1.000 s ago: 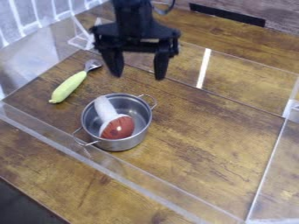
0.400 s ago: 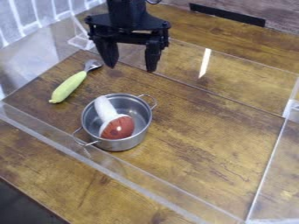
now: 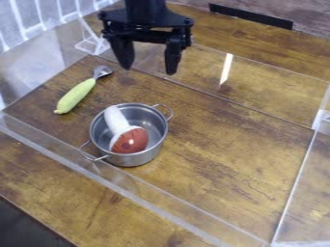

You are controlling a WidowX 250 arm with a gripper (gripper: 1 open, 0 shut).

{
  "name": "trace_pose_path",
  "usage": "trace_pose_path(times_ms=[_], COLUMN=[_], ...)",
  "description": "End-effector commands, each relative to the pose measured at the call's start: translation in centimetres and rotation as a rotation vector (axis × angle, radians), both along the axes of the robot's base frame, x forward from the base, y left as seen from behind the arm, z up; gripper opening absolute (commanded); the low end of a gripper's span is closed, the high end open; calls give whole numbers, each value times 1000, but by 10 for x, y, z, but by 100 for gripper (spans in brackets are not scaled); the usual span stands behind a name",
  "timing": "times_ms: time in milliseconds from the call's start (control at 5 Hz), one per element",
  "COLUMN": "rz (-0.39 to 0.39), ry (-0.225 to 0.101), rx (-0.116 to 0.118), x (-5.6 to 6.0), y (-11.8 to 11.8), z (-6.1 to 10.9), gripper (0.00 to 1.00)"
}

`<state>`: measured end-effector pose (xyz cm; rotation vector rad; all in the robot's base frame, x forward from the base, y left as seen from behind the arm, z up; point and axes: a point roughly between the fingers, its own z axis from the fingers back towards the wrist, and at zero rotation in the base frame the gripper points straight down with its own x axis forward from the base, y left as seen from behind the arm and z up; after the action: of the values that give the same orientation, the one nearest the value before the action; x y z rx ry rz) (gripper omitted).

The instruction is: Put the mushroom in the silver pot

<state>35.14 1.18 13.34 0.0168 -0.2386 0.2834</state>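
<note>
Brown wood planks make up the table (image 3: 226, 174), its near left edge cutting across the corner of the view. A clear, see-through strip runs along the near left side of the table, and another clear panel (image 3: 307, 188) stands at the right; neither lies between the pot and the fingers. Nearer than the corn and left of centre sits the silver pot (image 3: 157, 143), upright, a thin loop handle on its near left side and another on its far right. Inside lies the mushroom (image 3: 129, 138), wholly within the rim as seen from above, its red-brown cap toward the near side and its white stem pointing to the far left. Just beyond the pot, to the left, a yellow-green corn cob (image 3: 76, 96) rests on the table, with a metal utensil (image 3: 100, 72) near its far end. Farther back, the dark fingers (image 3: 146, 60) hang well apart from the pot, spread wide open and holding nothing. A pale strip (image 3: 227, 68) shows to their right.
</note>
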Motion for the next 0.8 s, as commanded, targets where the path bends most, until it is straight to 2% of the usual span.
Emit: trace_pose_path(times_ms=[0, 400, 600], rz=[-35, 16, -7], ry=[-53, -24, -18], rx=[-1, 6, 9], x=[11, 10, 8], y=[-2, 10, 14], z=[21, 16, 15], gripper=[100, 100, 100])
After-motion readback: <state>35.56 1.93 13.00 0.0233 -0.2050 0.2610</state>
